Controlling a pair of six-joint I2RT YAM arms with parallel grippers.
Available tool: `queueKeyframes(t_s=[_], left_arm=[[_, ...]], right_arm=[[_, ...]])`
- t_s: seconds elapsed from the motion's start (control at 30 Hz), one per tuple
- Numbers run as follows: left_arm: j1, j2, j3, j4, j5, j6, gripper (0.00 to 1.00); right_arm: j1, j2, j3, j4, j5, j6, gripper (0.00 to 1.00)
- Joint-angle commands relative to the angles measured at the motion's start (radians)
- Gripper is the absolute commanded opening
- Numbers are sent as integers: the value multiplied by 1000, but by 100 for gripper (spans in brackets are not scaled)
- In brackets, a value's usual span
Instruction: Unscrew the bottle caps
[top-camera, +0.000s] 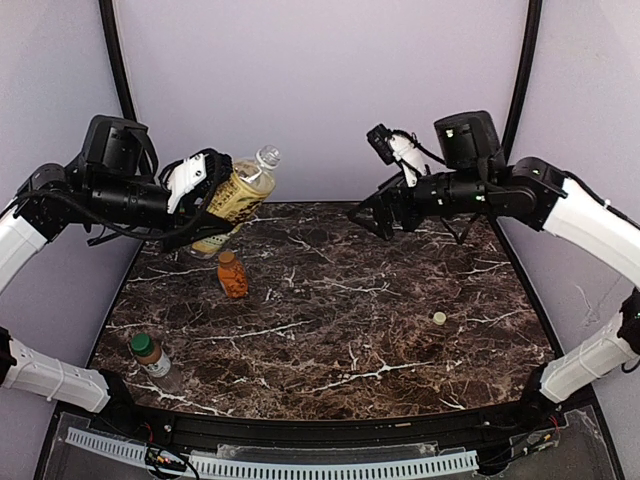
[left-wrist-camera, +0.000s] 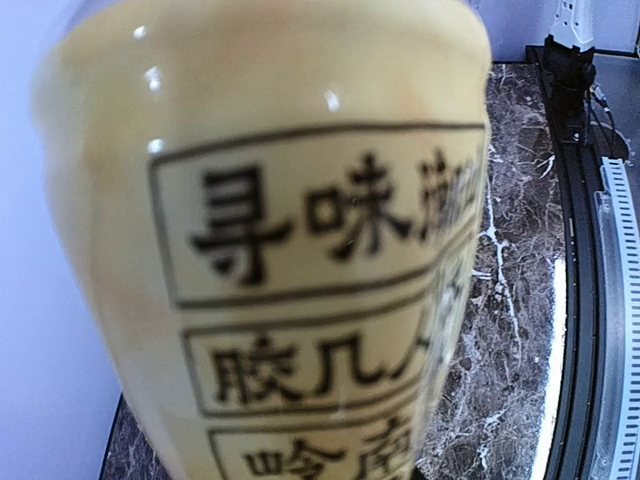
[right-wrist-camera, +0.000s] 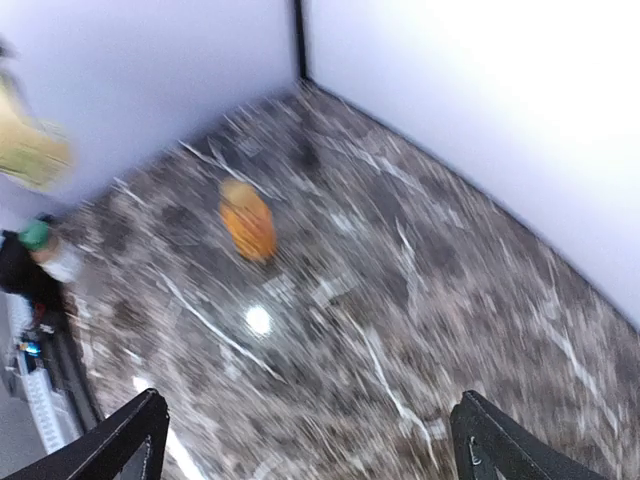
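My left gripper (top-camera: 205, 205) is shut on the tall yellow-labelled bottle (top-camera: 235, 195) and holds it tilted above the table's back left, its clear neck (top-camera: 267, 157) pointing up and right. The bottle's label (left-wrist-camera: 300, 250) fills the left wrist view and hides the fingers. My right gripper (top-camera: 375, 215) is open and empty, in the air to the right of the bottle, jaws wide apart (right-wrist-camera: 310, 450). The short orange bottle (top-camera: 232, 275) stands on the table; it also shows in the right wrist view (right-wrist-camera: 247, 220). The small clear bottle (top-camera: 152, 357) with a green cap stands front left.
A small pale round cap (top-camera: 439, 318) lies on the marble table (top-camera: 350, 340) at the right. Pale walls close in the back and sides. The right wrist view is motion-blurred.
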Motion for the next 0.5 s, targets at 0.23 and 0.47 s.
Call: queueKeyframes(t_s=[0.23,0.47], left_arm=[[5,26,74,-56,181,-23,26],[5,38,78,-53,178,-18,26]], right_arm=[[248,35,1,969,-499,-79,94],[274,159,111,961,-499,-34,83]])
